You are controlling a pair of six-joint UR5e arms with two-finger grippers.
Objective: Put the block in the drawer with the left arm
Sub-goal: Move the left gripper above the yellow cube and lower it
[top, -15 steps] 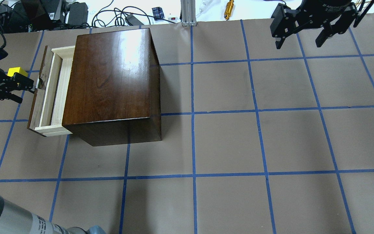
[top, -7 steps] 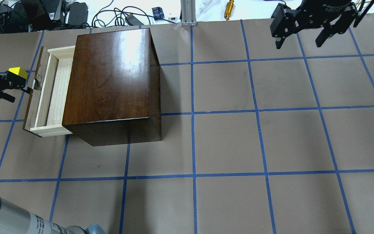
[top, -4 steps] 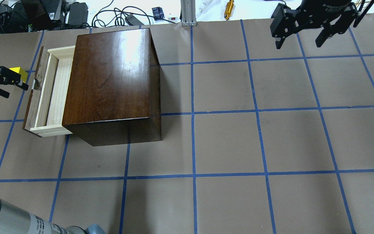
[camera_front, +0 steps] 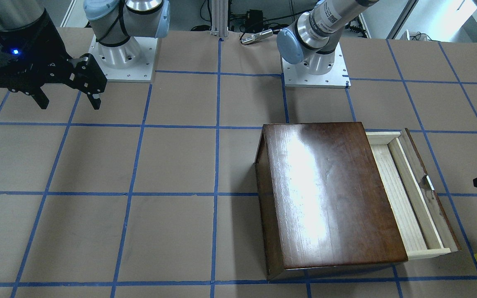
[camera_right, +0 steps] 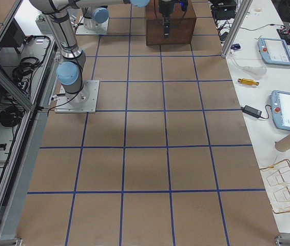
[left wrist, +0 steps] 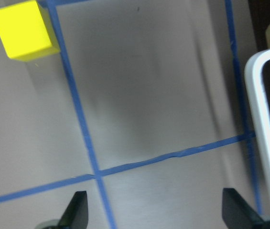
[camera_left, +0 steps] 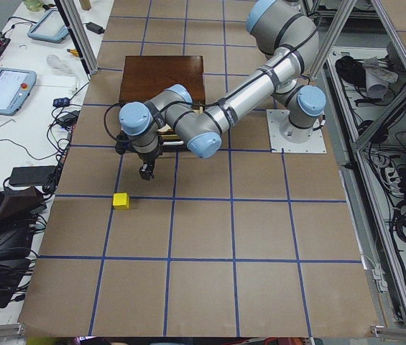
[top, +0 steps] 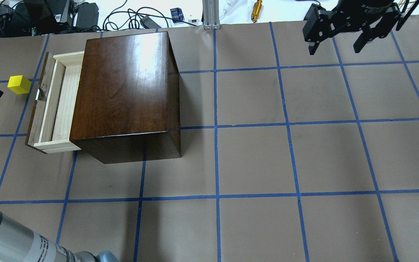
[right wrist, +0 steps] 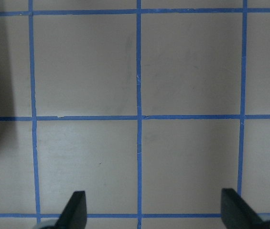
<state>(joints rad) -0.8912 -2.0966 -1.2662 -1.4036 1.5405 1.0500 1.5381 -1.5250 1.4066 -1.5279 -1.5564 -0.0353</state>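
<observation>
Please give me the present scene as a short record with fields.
block: on the table, outside the drawer, near its front panel, not held
drawer: pulled out of the wooden box, nothing visible inside
left gripper: open, empty, apart from the block
right gripper: open, empty, far from the wooden box
task: block not yet in drawer

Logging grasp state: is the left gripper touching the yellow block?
Apart. The left wrist view shows the block lying at the upper left, with bare table between it and the open left gripper.
</observation>
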